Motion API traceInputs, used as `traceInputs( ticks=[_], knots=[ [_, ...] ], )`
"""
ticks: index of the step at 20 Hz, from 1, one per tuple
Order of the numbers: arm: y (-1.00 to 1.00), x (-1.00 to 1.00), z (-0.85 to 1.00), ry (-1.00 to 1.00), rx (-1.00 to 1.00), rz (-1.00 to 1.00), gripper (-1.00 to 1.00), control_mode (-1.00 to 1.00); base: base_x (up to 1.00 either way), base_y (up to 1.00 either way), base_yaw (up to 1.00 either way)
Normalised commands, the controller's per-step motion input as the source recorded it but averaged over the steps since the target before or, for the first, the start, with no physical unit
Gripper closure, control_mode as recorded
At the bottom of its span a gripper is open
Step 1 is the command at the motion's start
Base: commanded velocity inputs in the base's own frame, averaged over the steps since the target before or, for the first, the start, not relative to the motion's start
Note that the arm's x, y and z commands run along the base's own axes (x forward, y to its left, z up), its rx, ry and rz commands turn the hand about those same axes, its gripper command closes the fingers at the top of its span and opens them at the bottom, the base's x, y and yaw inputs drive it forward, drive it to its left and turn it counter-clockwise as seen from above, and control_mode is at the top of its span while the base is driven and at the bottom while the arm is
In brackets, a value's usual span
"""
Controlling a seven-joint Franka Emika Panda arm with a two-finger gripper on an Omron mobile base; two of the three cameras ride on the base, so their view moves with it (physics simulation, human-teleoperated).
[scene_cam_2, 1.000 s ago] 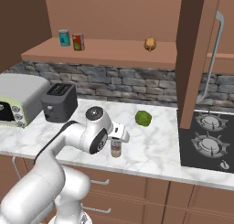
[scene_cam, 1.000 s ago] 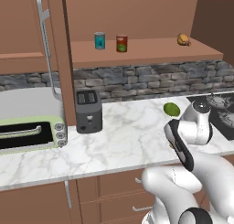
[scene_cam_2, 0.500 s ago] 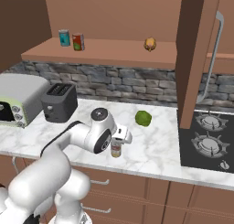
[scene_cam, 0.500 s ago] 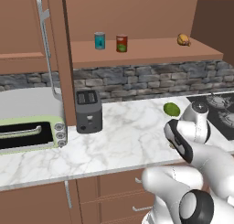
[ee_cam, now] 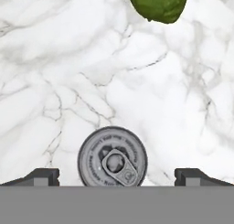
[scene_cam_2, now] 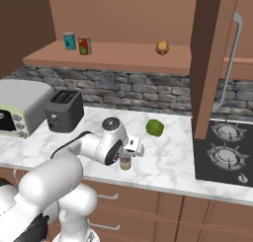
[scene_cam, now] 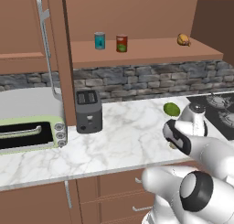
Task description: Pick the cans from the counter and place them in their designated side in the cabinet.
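Observation:
The cream-yellow can (scene_cam_2: 125, 162) stands upright on the marble counter (scene_cam_2: 163, 164), near its front edge. My gripper (scene_cam_2: 127, 155) hangs directly over it, pointing down. In the hand view the can's silvery pull-tab lid (ee_cam: 112, 156) lies between my two fingertips (ee_cam: 44, 176), and the gripper (ee_cam: 117, 178) is open with a wide gap on each side. The red can (scene_cam_2: 84, 45) stands on the cabinet shelf (scene_cam_2: 118, 58), right beside the teal-blue can (scene_cam_2: 69, 41); from the left base view they are, left to right, the teal-blue can (scene_cam: 99, 40) and the red can.
A green lime (scene_cam_2: 155, 128) lies on the counter just behind the can. An orange-brown food item (scene_cam_2: 162, 48) sits on the shelf's other half. A dark toaster (scene_cam_2: 63, 110) and toaster oven (scene_cam_2: 20, 107) stand to the left, a stove (scene_cam_2: 227, 147) to the right, below the open cabinet door (scene_cam_2: 212, 63).
The arm's elbow has swung a little and the hand has settled slightly over the can. The can has stayed where it was.

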Motion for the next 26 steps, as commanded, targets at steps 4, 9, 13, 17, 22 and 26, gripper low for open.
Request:
traceInputs(
  ticks=[4,9,13,17,22,26],
  knots=[
    [0.00,0.18,-0.16,0.03,0.00,0.00,-1.00,-1.00,0.00,0.00,0.00],
    [-0.02,0.16,-0.16,0.03,0.00,0.00,-1.00,-1.00,0.00,0.00,0.00],
    [-0.06,0.14,-0.15,0.02,0.00,0.00,-1.00,-1.00,0.00,0.00,0.00],
    [-0.07,0.14,-0.15,0.01,0.00,0.00,-1.00,-1.00,0.00,0.00,0.00],
    [-0.02,0.10,-0.19,0.02,0.00,0.00,1.00,-1.00,0.00,0.00,0.00],
    [-0.03,0.02,-0.10,0.01,0.00,0.00,1.00,-1.00,0.00,0.00,0.00]
  ],
)
